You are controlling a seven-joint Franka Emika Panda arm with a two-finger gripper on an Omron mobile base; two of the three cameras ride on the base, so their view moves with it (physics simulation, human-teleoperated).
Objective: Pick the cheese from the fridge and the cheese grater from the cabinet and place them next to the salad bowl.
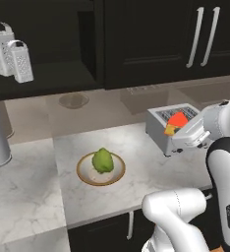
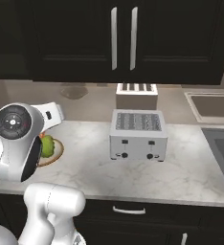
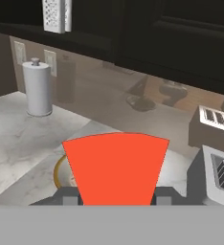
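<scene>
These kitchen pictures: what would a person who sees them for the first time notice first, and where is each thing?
First comes the bright orange-red cheese, held in the gripper above the counter, in front of the toaster. Next is the green lettuce in the salad bowl on the marble counter, left of the toaster. High on the left, two silver graters stand side by side in the open black cabinet; the shorter cheese grater is on the right.

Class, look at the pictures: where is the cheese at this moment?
The cheese is held in the tool, raised above the counter in front of the toaster, to the right of the salad bowl in the left base view.
</scene>
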